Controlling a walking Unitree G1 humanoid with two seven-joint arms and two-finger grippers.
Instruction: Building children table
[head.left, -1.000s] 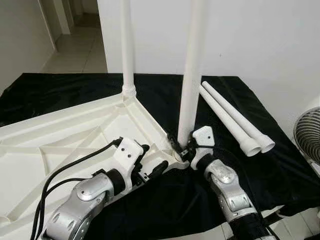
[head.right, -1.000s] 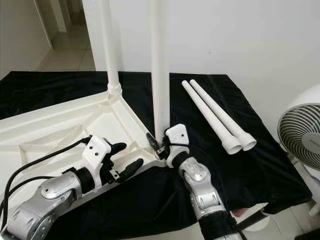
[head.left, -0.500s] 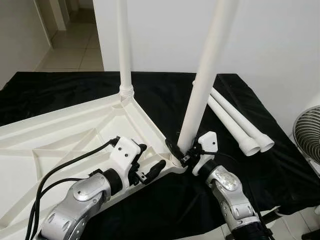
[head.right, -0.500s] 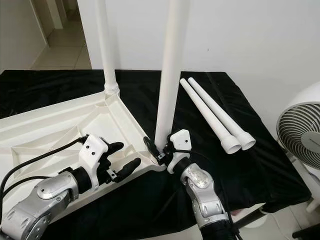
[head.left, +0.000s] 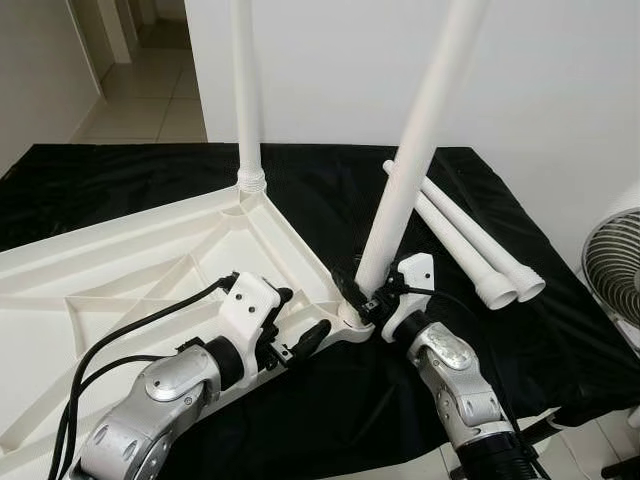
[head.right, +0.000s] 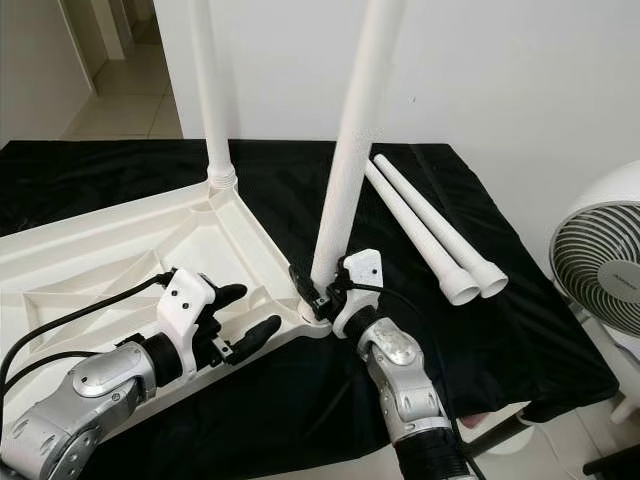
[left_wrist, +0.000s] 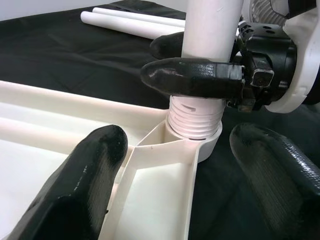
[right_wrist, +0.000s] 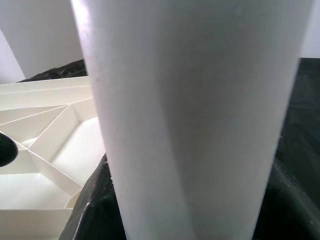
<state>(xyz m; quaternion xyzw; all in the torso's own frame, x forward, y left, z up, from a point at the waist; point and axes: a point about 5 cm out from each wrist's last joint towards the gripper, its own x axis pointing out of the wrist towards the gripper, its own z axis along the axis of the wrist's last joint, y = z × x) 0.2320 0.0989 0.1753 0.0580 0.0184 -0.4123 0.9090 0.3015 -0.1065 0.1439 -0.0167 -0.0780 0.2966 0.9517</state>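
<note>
A white plastic tabletop (head.left: 150, 270) lies upside down on a black cloth. One white leg (head.left: 246, 90) stands upright in its far corner socket. A second white leg (head.left: 415, 150) leans to the right, its threaded foot (left_wrist: 195, 120) resting in the near corner socket. My right gripper (head.left: 362, 295) is shut on that leg just above the thread. My left gripper (head.left: 298, 322) is open beside the tabletop's near rim, its fingers (left_wrist: 85, 175) on either side of the corner rib. Two loose white legs (head.left: 470, 245) lie side by side on the cloth at the right.
The black cloth (head.left: 120, 180) covers the work surface up to a white wall. A white fan (head.right: 605, 265) stands off the right edge. A doorway with a tiled floor (head.left: 140, 110) opens at the far left.
The leg in my right gripper has gone from upright to leaning right, its foot still at the near corner socket. My left gripper has hardly moved.
</note>
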